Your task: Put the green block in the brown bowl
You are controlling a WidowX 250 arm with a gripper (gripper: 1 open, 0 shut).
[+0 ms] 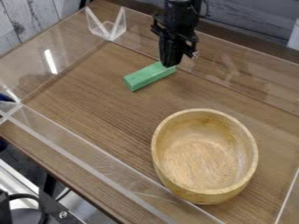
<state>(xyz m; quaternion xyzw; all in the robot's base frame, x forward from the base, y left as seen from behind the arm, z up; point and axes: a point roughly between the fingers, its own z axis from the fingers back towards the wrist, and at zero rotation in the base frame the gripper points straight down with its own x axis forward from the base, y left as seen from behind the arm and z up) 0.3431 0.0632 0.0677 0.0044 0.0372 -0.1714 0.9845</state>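
The green block (149, 77) lies flat on the wooden table, slanting from lower left to upper right. My gripper (173, 62) hangs just above the block's far right end with its black fingers pressed together and nothing between them. Whether the tips touch the block I cannot tell. The brown bowl (205, 156), round and wooden with a thick rim, stands empty at the front right, well apart from the block and the gripper.
Clear acrylic walls (70, 140) fence the table on all sides. A clear plastic stand (105, 24) sits at the back left. Bare wooden tabletop (82, 96) stretches between the block and the front wall.
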